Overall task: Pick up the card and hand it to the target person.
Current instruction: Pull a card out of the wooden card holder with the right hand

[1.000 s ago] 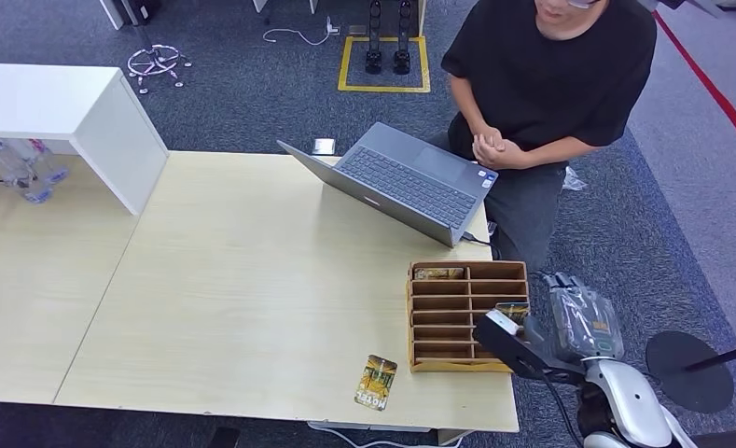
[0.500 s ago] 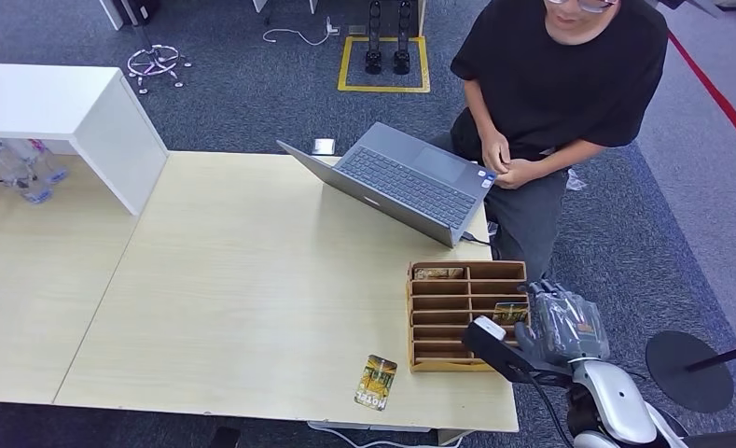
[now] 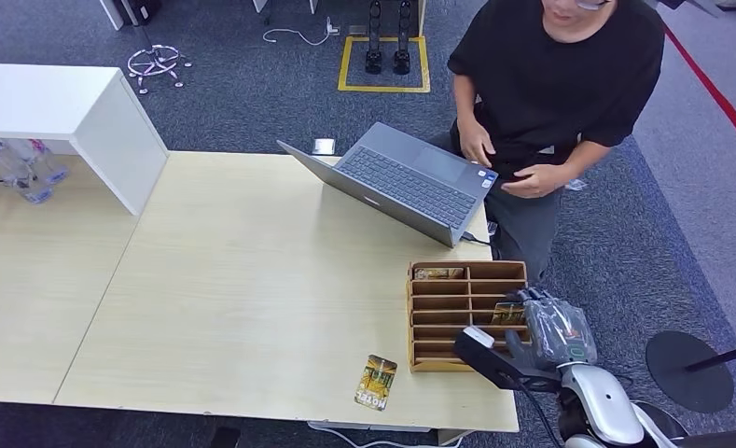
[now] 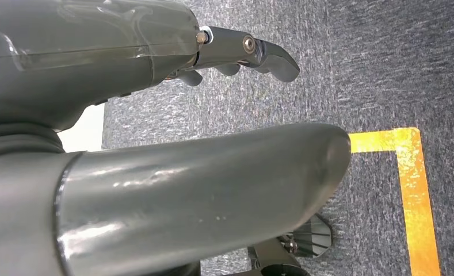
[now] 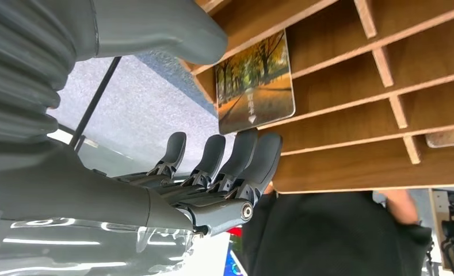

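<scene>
Right hand: the grey right hand (image 3: 552, 329) was at the wooden box with slots (image 3: 448, 315) on the pale bench (image 3: 252, 280), fingers (image 5: 253, 164) apart, holding nothing.
Card: the small picture card with autumn trees (image 5: 254, 80) stood in a slot, near the fingers.
Left hand: the left hand (image 4: 155, 132) held nothing, fingers apart, over grey carpet.
Person: a person in a black shirt (image 3: 560, 75) sat at the bench.

Open laptop (image 3: 406, 182) on table (image 3: 233, 280)
</scene>
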Motion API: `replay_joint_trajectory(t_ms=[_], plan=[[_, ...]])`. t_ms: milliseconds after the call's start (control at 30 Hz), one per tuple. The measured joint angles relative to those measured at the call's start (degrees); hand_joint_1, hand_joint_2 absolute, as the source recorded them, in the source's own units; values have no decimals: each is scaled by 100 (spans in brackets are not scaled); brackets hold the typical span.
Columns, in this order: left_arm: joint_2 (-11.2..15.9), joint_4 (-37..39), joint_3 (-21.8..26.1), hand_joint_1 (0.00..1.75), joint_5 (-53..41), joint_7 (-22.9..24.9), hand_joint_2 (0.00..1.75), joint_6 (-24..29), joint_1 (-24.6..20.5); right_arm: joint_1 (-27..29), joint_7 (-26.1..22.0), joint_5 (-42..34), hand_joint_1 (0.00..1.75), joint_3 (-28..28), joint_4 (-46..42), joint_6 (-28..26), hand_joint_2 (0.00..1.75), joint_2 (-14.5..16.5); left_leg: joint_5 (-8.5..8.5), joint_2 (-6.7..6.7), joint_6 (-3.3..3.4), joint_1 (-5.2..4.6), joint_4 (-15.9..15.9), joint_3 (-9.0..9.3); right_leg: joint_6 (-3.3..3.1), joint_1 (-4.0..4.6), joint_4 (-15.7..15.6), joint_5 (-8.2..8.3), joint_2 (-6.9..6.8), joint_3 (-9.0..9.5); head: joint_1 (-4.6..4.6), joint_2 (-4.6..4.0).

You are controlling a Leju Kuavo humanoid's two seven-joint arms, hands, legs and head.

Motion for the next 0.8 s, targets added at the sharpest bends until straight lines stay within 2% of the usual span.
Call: replay_joint_trajectory(t_ms=[267,633,800], plan=[[0,0,0,0,0,-9,0,0,0,-21,0,7,83,78,69,6,175,1,0,0,0,0,0,0,0,0,0,0,0,0,-1,0],[0,0,0,0,0,-11,0,0,0,-81,4,9,123,159,159,7,175,2,0,0,0,0,0,1,0,0,0,0,0,0,-1,0],[0,0,0,0,0,-9,0,0,0,-90,19,9,131,161,185,6,175,2,0,0,0,0,0,1,0,0,0,0,0,0,-1,0]])
